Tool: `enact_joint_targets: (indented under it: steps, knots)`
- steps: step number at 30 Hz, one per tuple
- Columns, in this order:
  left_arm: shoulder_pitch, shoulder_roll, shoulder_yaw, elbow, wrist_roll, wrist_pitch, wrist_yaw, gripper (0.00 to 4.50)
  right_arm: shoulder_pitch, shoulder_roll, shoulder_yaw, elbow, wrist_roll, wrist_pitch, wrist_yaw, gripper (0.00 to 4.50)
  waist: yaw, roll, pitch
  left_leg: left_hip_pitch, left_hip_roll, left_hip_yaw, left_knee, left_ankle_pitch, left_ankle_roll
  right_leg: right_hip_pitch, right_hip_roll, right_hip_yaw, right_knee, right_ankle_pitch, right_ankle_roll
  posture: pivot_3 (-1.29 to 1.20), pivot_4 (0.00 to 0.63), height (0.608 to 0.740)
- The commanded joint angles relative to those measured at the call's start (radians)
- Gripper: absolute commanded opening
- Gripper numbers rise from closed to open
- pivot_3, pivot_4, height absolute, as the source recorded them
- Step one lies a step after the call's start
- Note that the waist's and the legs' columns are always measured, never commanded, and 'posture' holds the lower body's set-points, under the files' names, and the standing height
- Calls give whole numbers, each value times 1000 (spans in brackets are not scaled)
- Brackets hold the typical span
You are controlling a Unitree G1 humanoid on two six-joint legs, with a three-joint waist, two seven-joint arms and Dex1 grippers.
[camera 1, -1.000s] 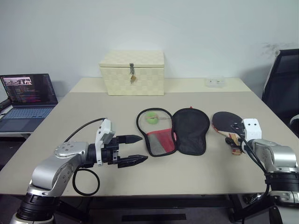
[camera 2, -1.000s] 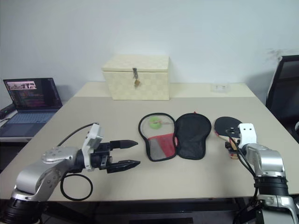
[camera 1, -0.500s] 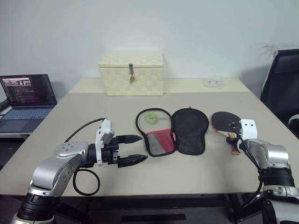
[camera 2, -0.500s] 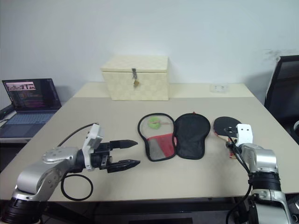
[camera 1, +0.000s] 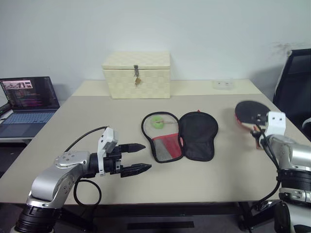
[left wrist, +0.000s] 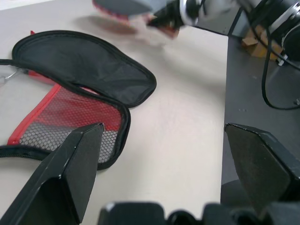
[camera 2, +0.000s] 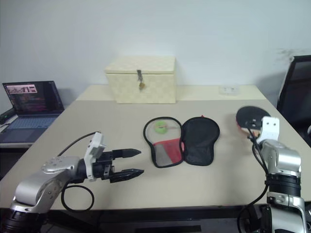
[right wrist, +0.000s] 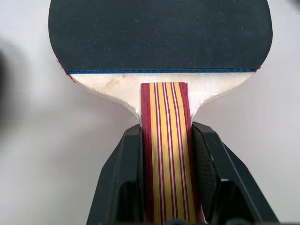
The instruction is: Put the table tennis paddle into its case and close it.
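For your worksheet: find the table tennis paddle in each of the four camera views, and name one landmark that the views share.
Left eye view: table tennis paddle at far right, gripped by the right gripper.
Right eye view: far right, beyond the open case.
Left wrist view: blurred at the top edge.
Right wrist view: centre, handle between the fingers.
Shared landmark: the case, except in the right wrist view.

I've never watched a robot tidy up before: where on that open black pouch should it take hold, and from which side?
Probably the black flap of the pouch, at its rounded outer edge, coming from the robot's right. That half lies opened flat beside the red mesh half, joined along the middle, so lifting its free edge would fold it shut. The open left hand is free; the right hand holds the bat.
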Motion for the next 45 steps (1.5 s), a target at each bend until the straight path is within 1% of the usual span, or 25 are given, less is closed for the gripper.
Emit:
enact_joint_targets:
  steps: [1, 4, 6, 8, 11, 16, 22, 29, 40, 42, 43, 45]
  knots:
    - [-3, 20, 41, -34, -23, -5, -5, 4500, -15, 108, 38, -239, 77, 156, -11, 1058, -6, -1, 0, 0, 1, 0, 0, 0, 0, 0, 0, 0, 0, 0, -1, 0, 150, 740]
    - [2, 25, 54, -41, -39, 5, -11, 4500, -1, 232, 43, -358, 96, 264, -50, 1058, -7, 0, 0, 1, 10, -1, -1, 0, 0, 0, 5, 0, 1, 0, -4, 0, 150, 740]
    - [13, 34, 69, -47, -49, 12, -13, 4500, 11, 345, 67, -418, 99, 310, -84, 1058, -4, 0, 0, 0, 12, -3, 0, 0, 0, -2, 7, 0, 2, 0, -7, 0, 150, 740]
    - [24, 40, 80, -51, -50, 14, -9, 4500, 19, 444, 101, -427, 87, 307, -120, 1058, -3, 0, 0, -2, 11, -1, 0, 0, -1, -7, 7, 0, 8, -1, -9, 0, 150, 740]
    - [31, 43, 83, -57, -55, 15, 1, 4500, 13, 506, 122, -385, 60, 262, -146, 1058, 1, 0, 0, -2, 11, 0, 0, 1, -1, -9, 7, -1, 11, -2, -10, 0, 150, 740]
    - [39, 38, 84, -74, -54, 18, 16, 4500, 21, 530, 163, -286, 30, 171, -147, 1058, 5, -1, -1, -2, 10, 0, 1, 1, -2, -9, 7, -1, 12, -2, -10, 0, 150, 740]
    - [56, 40, 92, -88, -54, 17, 28, 4500, 20, 504, 179, -164, -11, 69, -140, 1058, -1, -1, -1, -1, 11, 1, 0, 1, -2, -9, 8, -1, 13, -2, -11, 0, 150, 740]
    - [63, 41, 95, -93, -56, 18, 35, 4500, 35, 494, 196, -128, -50, 22, -158, 1058, -4, -1, -1, -1, 12, 0, 0, 1, -2, -10, 8, -1, 13, -3, -11, 0, 150, 740]
    - [44, 39, 80, -79, -49, 15, 33, 4500, 47, 519, 221, -114, -88, 16, -175, 1058, -4, -1, -1, -1, 11, 1, 0, 1, -2, -10, 8, -1, 14, -3, -11, 0, 150, 740]
    - [44, 38, 79, -79, -48, 15, 34, 4500, 50, 526, 225, -130, -83, 22, -165, 1777, -4, -1, -1, -1, 11, 0, 0, 1, -2, -10, 8, -1, 14, -3, -11, 0, 150, 740]
    - [44, 38, 80, -78, -47, 14, 35, 4500, 52, 526, 233, -144, -79, 26, -155, 1982, -4, -1, -1, -1, 11, 1, 0, 1, -2, -10, 8, -1, 14, -3, -11, 0, 150, 740]
    - [47, 35, 82, -75, -42, 13, 43, 4500, 55, 523, 248, -171, -77, 40, -142, 2613, -4, -1, -1, -1, 12, 1, 0, 1, -2, -10, 8, -1, 14, -3, -11, 0, 150, 740]
